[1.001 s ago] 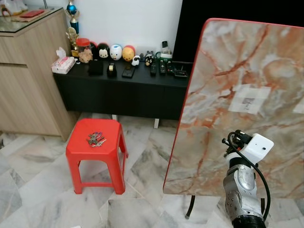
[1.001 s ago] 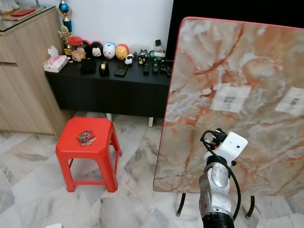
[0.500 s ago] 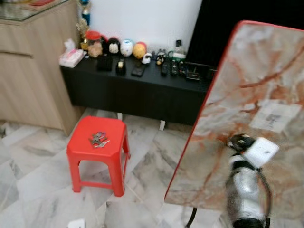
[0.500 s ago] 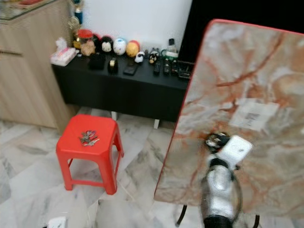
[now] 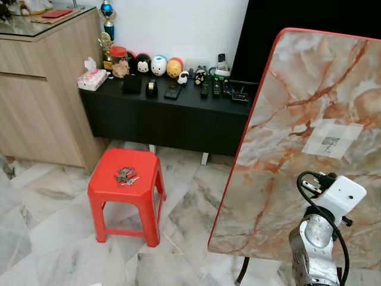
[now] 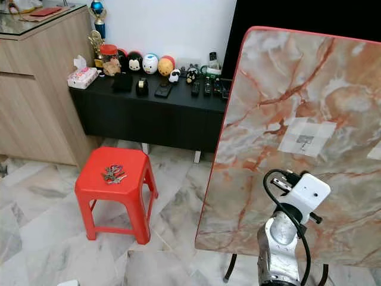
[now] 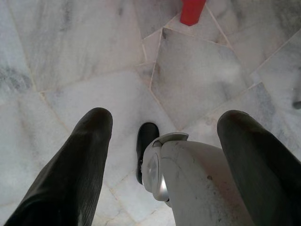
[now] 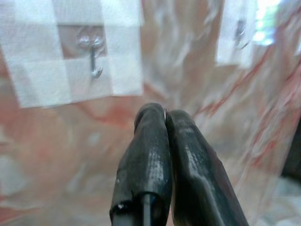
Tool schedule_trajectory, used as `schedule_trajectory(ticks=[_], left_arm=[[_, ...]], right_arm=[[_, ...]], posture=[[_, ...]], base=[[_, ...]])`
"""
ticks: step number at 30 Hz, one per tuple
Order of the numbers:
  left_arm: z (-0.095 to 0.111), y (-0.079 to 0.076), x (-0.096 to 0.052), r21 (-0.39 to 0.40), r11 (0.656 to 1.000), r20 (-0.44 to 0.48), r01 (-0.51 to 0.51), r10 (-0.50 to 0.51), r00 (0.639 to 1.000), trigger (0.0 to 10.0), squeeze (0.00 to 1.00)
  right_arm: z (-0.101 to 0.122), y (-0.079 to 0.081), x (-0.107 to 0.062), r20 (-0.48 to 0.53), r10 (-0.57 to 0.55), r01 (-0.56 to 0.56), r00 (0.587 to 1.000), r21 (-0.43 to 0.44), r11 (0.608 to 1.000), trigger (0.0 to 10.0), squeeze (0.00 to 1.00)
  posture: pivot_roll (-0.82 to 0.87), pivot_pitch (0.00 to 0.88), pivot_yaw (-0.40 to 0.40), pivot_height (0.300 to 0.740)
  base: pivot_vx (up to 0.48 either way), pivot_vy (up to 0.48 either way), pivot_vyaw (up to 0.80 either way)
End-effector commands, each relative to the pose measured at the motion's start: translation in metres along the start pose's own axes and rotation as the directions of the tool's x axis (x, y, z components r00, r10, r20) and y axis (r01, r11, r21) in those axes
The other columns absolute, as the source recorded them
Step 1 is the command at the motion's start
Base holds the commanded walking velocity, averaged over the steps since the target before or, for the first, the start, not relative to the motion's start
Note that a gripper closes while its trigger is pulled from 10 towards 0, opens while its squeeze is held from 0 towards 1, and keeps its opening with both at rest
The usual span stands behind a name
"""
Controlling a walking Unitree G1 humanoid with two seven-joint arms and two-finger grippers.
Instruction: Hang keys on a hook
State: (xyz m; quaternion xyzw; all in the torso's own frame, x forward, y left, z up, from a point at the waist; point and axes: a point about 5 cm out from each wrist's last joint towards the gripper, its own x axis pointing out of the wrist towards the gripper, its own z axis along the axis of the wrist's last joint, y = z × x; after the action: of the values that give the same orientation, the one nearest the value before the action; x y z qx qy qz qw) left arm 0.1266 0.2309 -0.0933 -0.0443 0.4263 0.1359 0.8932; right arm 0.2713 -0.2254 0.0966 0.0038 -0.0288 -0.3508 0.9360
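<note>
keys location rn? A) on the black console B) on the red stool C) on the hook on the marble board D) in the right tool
B: the keys lie in a bunch on the seat of the red stool, while the hook on the marble board is bare and the right tool is shut with nothing between its fingers.

White wall (image 5: 196, 24), marble floor (image 5: 47, 220), black console (image 5: 172, 116), wooden cabinet (image 5: 41, 101)
</note>
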Motion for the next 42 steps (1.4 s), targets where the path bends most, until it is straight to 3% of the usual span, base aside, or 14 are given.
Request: schedule_trajectory(ticks=[1, 14, 22, 33, 42], left_arm=[[-0.003, -0.003, 0.0, 0.011, 1.0, -0.019, 0.015, -0.015, 1.0, 10.0, 0.0], [-0.003, -0.005, 0.0, 0.011, 1.0, -0.017, 0.017, -0.017, 1.0, 10.0, 0.0], [-0.003, -0.005, 0.0, 0.014, 1.0, -0.018, 0.016, -0.016, 1.0, 10.0, 0.0], [-0.003, -0.003, 0.0, 0.013, 1.0, -0.024, 0.01, -0.01, 1.0, 10.0, 0.0], [-0.002, -0.002, 0.0, 0.017, 1.0, -0.022, 0.01, -0.009, 1.0, 10.0, 0.0]], right_arm=[[0.013, -0.001, 0.002, 0.06, -0.008, 0.01, 0.998, -0.031, 0.999, 10.0, 0.0], [0.029, -0.005, 0.018, 0.129, -0.055, 0.074, 0.99, -0.151, 0.986, 10.0, 0.0], [0.03, -0.001, 0.024, 0.116, -0.054, 0.072, 0.992, -0.155, 0.985, 10.0, 0.0], [0.018, 0.009, 0.03, 0.042, 0.022, -0.011, 0.999, -0.247, 0.969, 10.0, 0.0], [0.017, 0.011, 0.031, 0.033, 0.031, -0.023, 0.999, -0.238, 0.971, 10.0, 0.0]], posture=[[-0.04, 0.0, -0.109, 0.74], [-0.04, 0.0, -0.112, 0.74], [-0.04, 0.0, -0.113, 0.74], [-0.04, 0.0, -0.111, 0.74], [-0.04, 0.0, -0.108, 0.74]], base=[[0.0, 0.0, 0.0], [0.0, 0.0, 0.0], [0.0, 0.0, 0.0], [0.0, 0.0, 0.0], [0.0, 0.0, 0.0]])
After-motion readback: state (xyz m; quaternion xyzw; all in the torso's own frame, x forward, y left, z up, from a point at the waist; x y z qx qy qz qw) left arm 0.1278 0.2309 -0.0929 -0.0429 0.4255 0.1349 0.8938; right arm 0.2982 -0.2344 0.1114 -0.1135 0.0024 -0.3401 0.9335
